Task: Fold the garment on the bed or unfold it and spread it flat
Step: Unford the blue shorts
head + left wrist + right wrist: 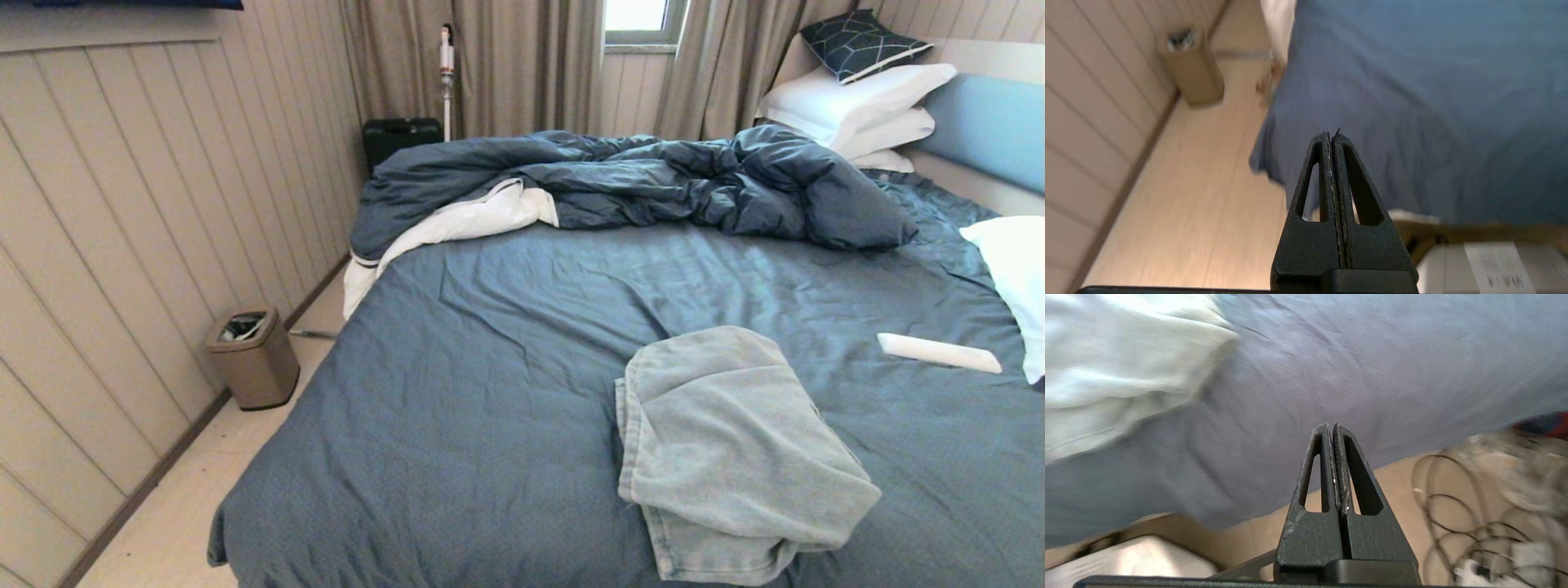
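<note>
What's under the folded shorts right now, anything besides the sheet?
Only the slate-blue sheet shows around and beneath the shorts, which lie in stacked layers near the bed's front edge. Whatever sits between or below those layers is covered and cannot be seen.

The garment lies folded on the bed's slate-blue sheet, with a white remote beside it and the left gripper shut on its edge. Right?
Not quite. The left wrist view shows the left gripper shut on nothing, off the bed's corner. The garment does lie folded, the white remote beside it.
</note>
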Robot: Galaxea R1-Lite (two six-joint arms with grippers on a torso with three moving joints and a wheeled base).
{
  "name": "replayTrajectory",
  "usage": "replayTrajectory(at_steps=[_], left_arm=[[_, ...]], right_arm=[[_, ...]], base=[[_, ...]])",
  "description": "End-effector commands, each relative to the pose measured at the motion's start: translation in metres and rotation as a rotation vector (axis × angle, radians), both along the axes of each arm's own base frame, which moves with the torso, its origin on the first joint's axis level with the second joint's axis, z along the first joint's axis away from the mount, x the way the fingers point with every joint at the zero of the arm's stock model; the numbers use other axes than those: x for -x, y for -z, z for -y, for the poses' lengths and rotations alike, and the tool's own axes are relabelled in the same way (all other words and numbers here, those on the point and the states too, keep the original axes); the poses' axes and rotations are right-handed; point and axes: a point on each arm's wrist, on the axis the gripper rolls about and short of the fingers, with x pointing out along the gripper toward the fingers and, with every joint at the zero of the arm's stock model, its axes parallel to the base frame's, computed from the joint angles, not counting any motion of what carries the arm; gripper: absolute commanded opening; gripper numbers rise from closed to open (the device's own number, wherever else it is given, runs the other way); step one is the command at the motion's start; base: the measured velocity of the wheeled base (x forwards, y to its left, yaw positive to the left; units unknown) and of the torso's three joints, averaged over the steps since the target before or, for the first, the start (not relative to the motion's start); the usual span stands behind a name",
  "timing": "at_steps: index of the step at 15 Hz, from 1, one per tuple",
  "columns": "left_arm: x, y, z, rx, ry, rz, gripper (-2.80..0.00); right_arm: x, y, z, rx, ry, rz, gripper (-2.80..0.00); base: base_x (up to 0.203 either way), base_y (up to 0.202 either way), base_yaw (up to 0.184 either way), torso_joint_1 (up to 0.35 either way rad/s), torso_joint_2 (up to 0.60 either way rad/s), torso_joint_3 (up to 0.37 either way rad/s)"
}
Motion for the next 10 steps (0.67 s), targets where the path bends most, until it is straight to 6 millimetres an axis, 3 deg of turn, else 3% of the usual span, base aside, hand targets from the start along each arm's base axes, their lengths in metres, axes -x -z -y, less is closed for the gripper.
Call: replayTrajectory(at_steps=[1, 3, 7, 10], left_arm=[[0.003, 0.003, 0.0, 0.001, 0.002, 0.045, -2.8], [0.003, 0.003, 0.0, -0.003, 0.003, 0.045, -2.8], [0.003, 0.003, 0.0, 0.014, 0.002, 0.046, -2.8], [0.003, 0.003, 0.0, 0.017, -0.007, 0.054, -2.8]], right_arm=[[0.01, -0.025, -0.001, -0.064, -0.094, 0.068, -2.8], [0.022, -0.031, -0.005, -0.152, -0.288, 0.014, -2.8], [0.036, -0.015, -0.01, 0.048, -0.243, -0.052, -2.8], [0.019, 0.04, -0.01, 0.089, -0.261, -0.049, -2.8]], base=[[0.0, 0.0, 0.0, 0.0, 0.0, 0.0], [0.0, 0.0, 0.0, 0.0, 0.0, 0.0], [0.0, 0.0, 0.0, 0.0, 0.0, 0.0], [0.0, 0.0, 0.0, 0.0, 0.0, 0.0]])
